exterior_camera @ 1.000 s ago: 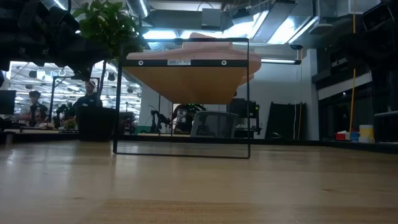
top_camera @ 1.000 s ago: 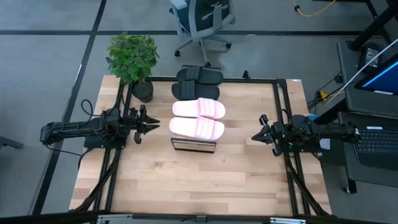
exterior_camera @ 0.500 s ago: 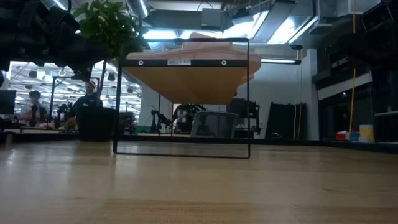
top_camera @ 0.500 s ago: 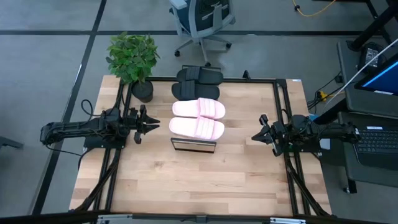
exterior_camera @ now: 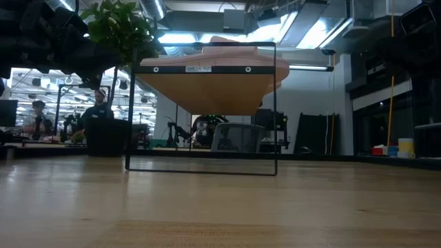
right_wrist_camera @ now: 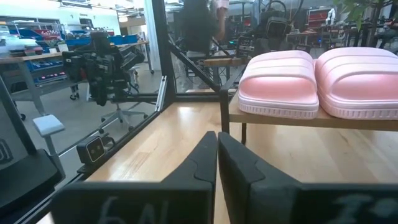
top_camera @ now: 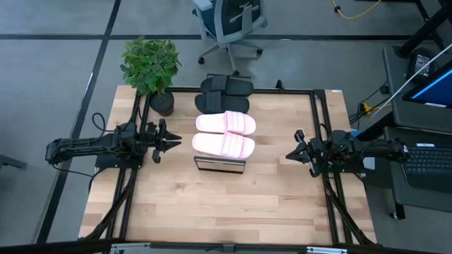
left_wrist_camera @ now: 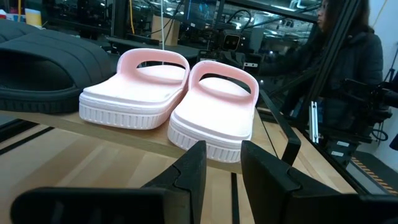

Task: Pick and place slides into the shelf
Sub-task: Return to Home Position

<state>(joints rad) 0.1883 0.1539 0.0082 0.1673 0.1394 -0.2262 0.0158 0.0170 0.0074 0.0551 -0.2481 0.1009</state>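
Grippers rest empty on either side of the shelf (top_camera: 220,164), well apart from it: left gripper (top_camera: 171,142) with fingers slightly parted, right gripper (top_camera: 289,155) pinched closed. Pink slides (top_camera: 224,144) sit side by side on its near part, black slides (top_camera: 223,103) just beyond.

Two pale pink slides (top_camera: 224,134) with ribbed soles are sitting upper centre beside two black slides (top_camera: 224,94) on the light wood, dark-framed shelf (exterior_camera: 207,86), blond plank-striped table (top_camera: 212,204) showing below, green plant (top_camera: 150,60) upper left.
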